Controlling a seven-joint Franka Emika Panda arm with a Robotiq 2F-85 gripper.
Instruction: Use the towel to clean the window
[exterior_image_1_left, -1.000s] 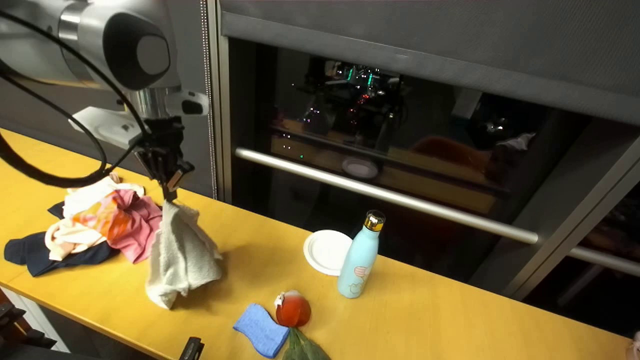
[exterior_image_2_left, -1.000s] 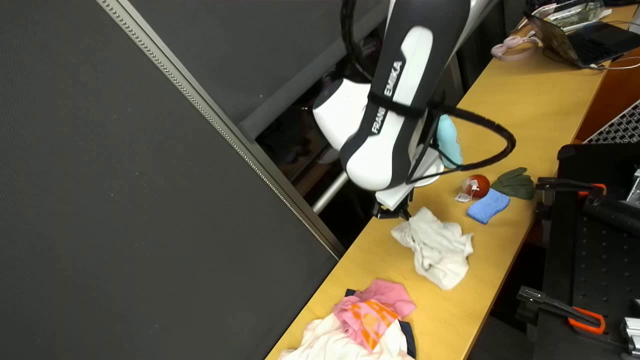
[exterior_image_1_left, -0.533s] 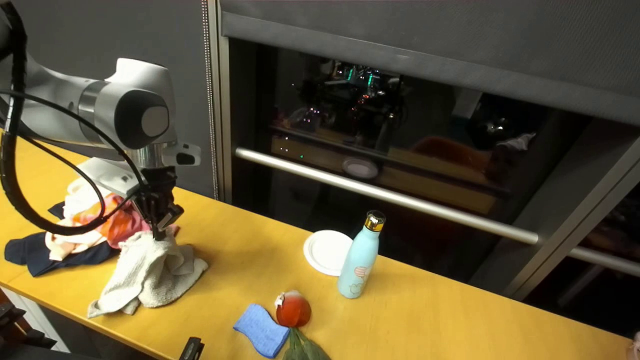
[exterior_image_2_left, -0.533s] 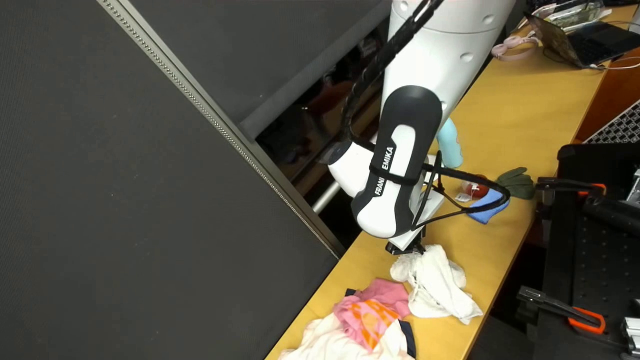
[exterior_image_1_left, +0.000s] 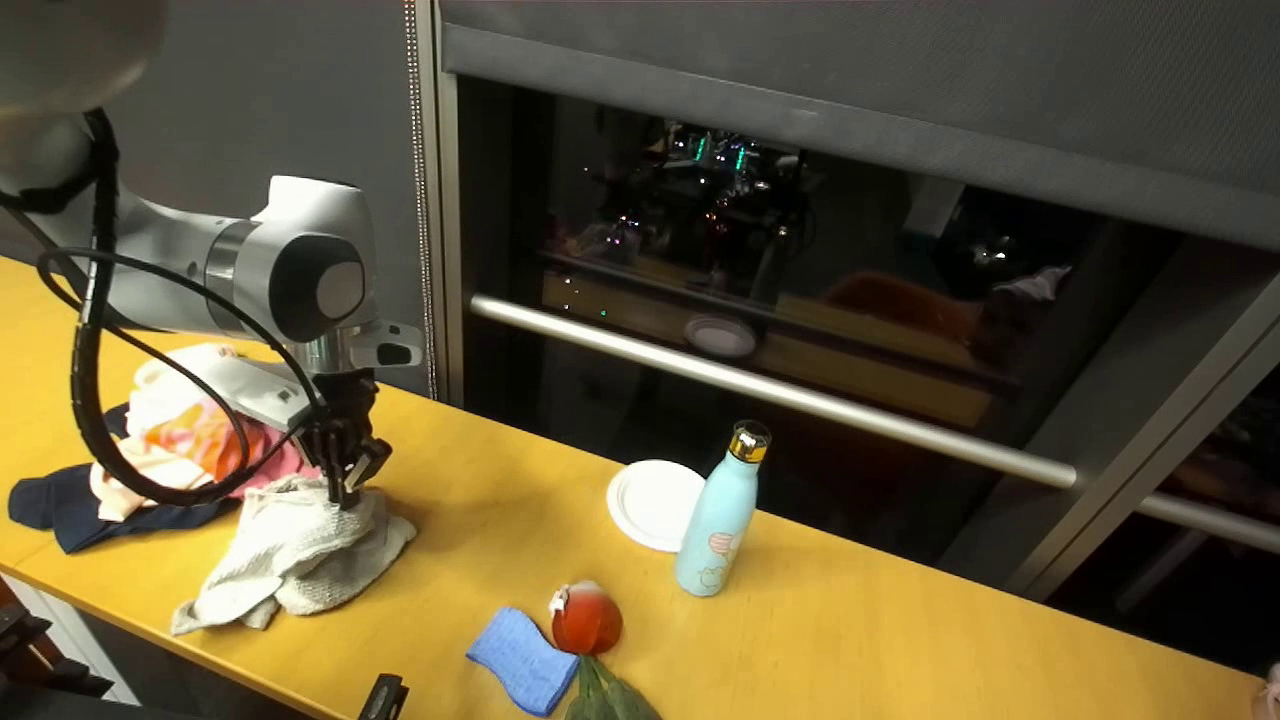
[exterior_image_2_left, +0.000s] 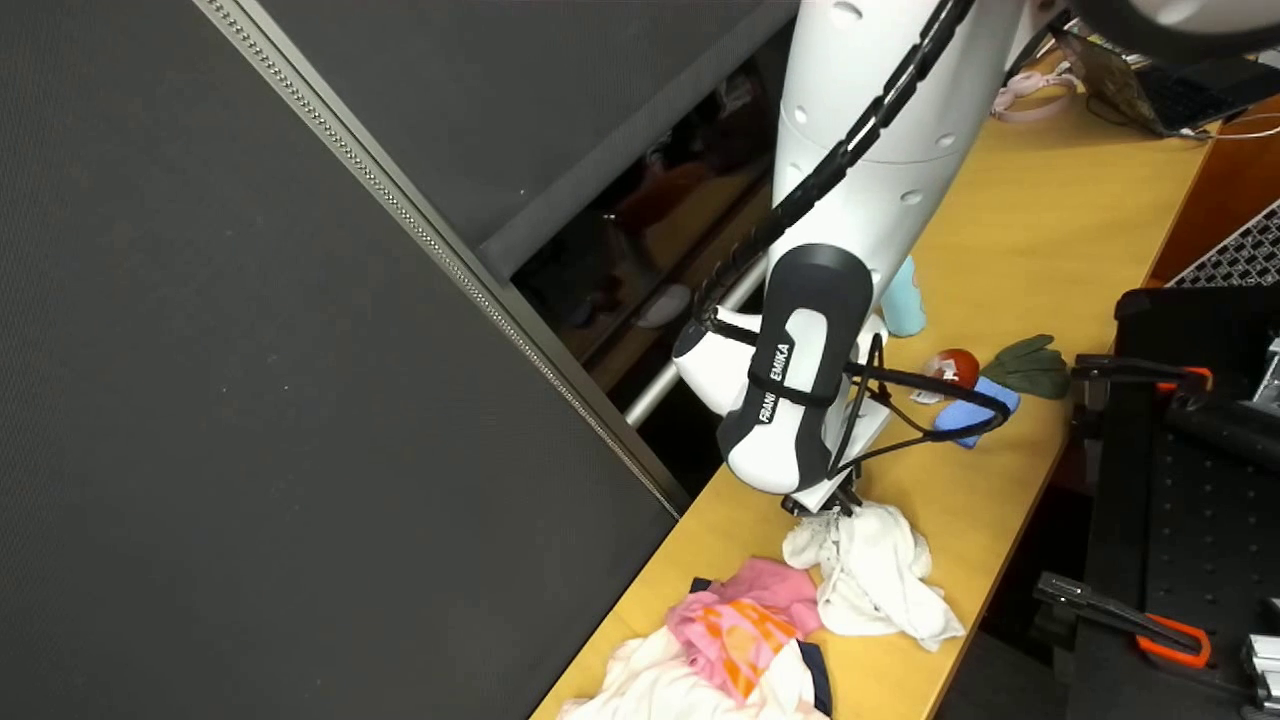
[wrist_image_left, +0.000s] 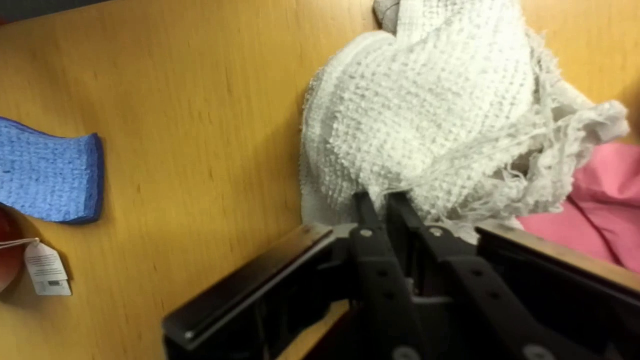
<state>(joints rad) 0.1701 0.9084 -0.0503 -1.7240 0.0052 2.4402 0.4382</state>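
The towel is off-white and rumpled. It shows in both exterior views (exterior_image_1_left: 300, 555) (exterior_image_2_left: 875, 580) and fills the upper middle of the wrist view (wrist_image_left: 425, 115). Most of it lies in folds on the table beside the clothes pile. My gripper (exterior_image_1_left: 345, 498) points down at the towel's window-side upper part. In the wrist view the two fingertips (wrist_image_left: 382, 199) are close together with a fold of towel between them; the fold's lower part is hidden. The window (exterior_image_1_left: 600, 220) is dark glass behind the table, partly covered by a grey blind, and also shows in an exterior view (exterior_image_2_left: 610, 290).
A pile of pink, cream and navy clothes (exterior_image_1_left: 190, 450) touches the towel's far side. A blue bottle (exterior_image_1_left: 718, 520), white plate (exterior_image_1_left: 650, 505), blue sponge (exterior_image_1_left: 525, 660), red round object (exterior_image_1_left: 586, 618) and green glove (exterior_image_1_left: 610, 695) stand or lie farther along. A metal rail (exterior_image_1_left: 760, 385) crosses the window.
The arm has come down beside the clothes pile. The towel went from hanging under the gripper to lying in folds on the table. Lately the gripper moved almost straight down.
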